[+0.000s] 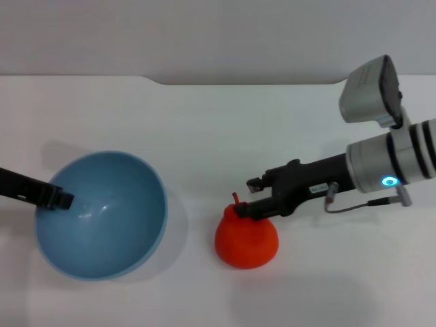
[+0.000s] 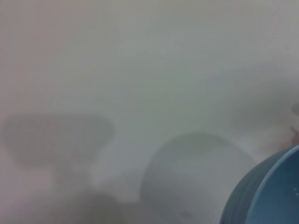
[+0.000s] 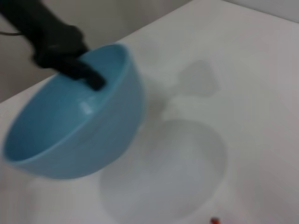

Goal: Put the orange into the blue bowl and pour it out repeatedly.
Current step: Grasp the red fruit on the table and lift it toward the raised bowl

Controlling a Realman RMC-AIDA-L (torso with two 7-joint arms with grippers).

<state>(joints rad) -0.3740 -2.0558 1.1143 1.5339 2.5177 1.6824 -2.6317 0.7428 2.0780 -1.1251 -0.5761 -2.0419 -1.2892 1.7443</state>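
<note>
Your left gripper lifts the bowl by its rim while your right gripper reaches the orange.

The bowl tilts, mouth away from the orange, rim pinched between the left fingers. The orange sits on the table just under the right fingertips, which stand spread, the lower one touching its top.

A tilted blue bowl, lifted clear of the white table in the right wrist view, has its rim blocked on one side by the left tool. The orange sits near it with open table between, the right tool crowding its top. Bare table lies beyond both.
</note>
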